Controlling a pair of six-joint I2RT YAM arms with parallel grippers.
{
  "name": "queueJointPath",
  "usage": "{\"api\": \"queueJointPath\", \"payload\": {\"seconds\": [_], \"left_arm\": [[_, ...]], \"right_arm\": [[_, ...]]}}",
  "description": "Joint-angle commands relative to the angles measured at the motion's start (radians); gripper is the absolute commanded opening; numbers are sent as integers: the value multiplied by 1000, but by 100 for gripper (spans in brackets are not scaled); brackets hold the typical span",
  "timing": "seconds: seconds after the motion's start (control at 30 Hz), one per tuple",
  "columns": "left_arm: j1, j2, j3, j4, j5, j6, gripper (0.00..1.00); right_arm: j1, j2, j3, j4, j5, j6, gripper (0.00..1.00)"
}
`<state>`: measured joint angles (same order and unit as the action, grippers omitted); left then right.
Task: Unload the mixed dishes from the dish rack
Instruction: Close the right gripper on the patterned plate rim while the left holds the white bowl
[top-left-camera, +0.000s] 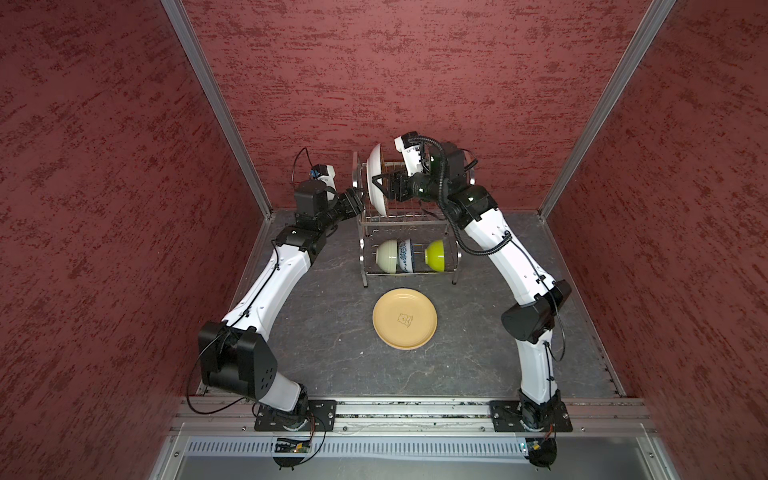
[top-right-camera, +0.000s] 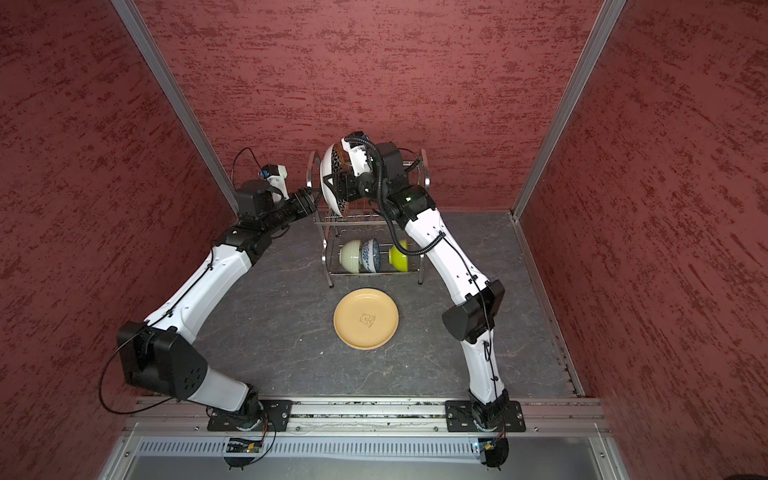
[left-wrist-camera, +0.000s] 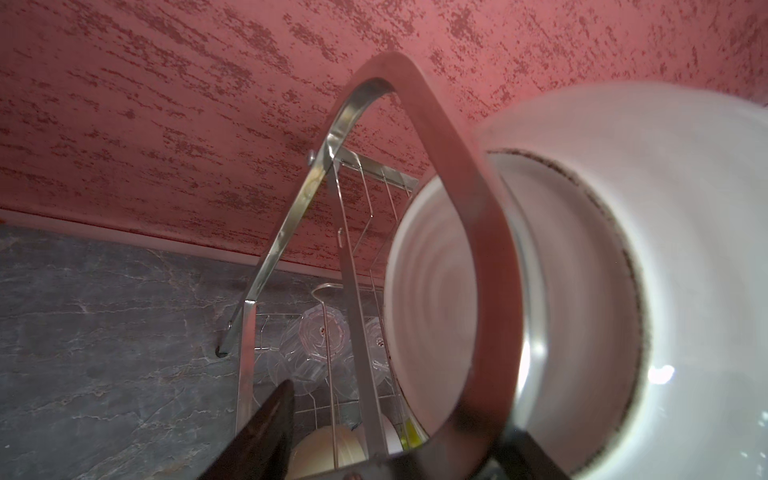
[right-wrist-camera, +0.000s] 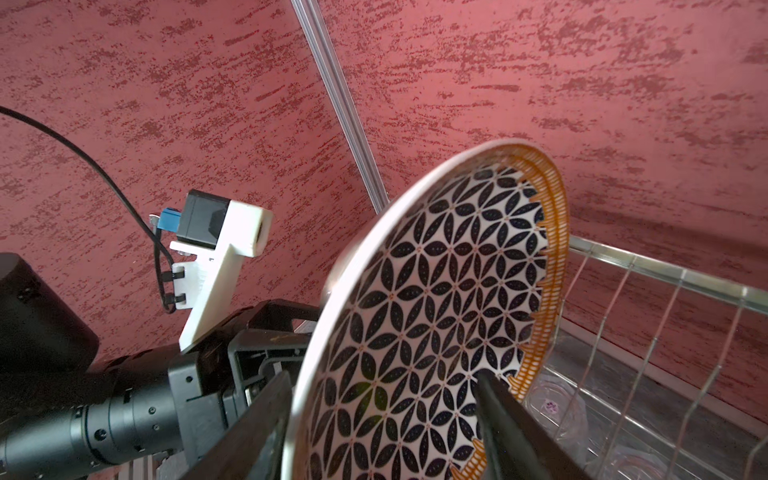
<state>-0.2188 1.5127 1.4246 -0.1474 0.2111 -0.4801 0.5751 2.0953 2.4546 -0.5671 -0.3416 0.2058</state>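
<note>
In both top views the dish rack stands at the far middle of the grey tabletop. The black-and-white geometric plate stands on edge at the left end of the upper tier. Its white back faces the left hand, which sits at the rack's side frame. The right hand reaches across the tier to the plate's face. On the lower tier the cream-green bowl and blue-floral bowl touch, and the lime bowl lies apart to their right. The pale yellow plate lies flat on the tabletop in front of the rack. Left wrist view: the left hand's fingers stand apart with nothing clamped, and the side frame passes between them. Glass tumblers show beyond, low in the rack. Right wrist view: the right hand is open around the black-and-white geometric plate, one finger on the patterned face, the other behind the rim.
</note>
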Motion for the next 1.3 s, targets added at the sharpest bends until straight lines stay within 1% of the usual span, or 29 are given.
{"api": "queueJointPath", "payload": {"seconds": [0.0,0.13,0.23,0.37,0.63,0.8,0.87,1.27], "left_arm": [[4,-1,38,34,9,21,53],[-1,3,54,17,-4,22,41],[-7,4,59,12,-12,26,34],[-17,3,68,5,-23,35,29],[-33,7,81,-3,-34,49,27],[-34,14,91,-14,-34,51,24],[-36,14,93,-14,-35,50,25],[-44,0,105,-45,-48,60,24]], "right_arm": [[-5,18,36,56,-40,0,69],[-6,28,38,89,-49,17,70],[-6,34,39,115,-57,32,68],[-6,41,38,142,-53,57,64],[-6,67,47,173,-90,99,58],[-6,82,61,159,-92,92,51],[-6,87,62,161,-97,95,46],[-6,86,63,134,-100,106,29]]}}
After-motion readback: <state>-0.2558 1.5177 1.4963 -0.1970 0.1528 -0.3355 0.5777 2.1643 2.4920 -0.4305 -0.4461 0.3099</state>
